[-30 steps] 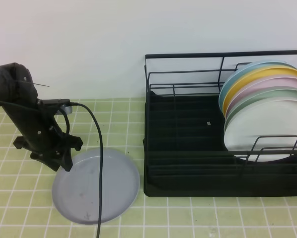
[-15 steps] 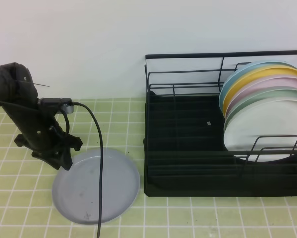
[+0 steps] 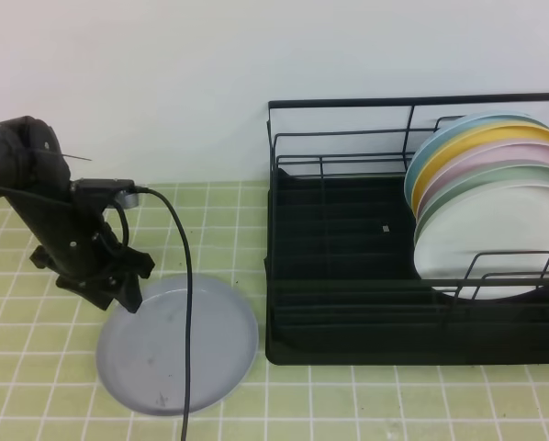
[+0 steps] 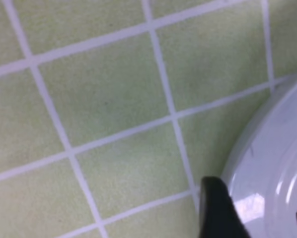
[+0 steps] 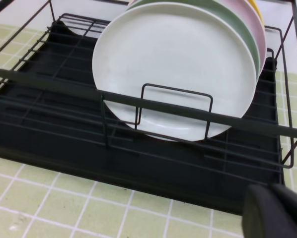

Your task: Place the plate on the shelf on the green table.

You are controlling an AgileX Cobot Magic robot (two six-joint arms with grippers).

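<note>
So the green table (image 3: 348, 404) carries the shelf (image 3: 348, 276) over at 3 o'clock, already stacked with standing plates at its right end, and the plate (image 3: 178, 344) lies flat on the tiles at about 7 o'clock, right beside the rack. The left gripper (image 3: 118, 294) sits at the plate's 10 o'clock edge, jaws parted around the rim, not gripping yet as far as I can tell. I'd slide one finger under the lip, pinch firmly, then lift slowly so it doesn't slip. The right gripper (image 5: 275, 210) is clenched, holding nothing, parked by the rack's front.
</note>
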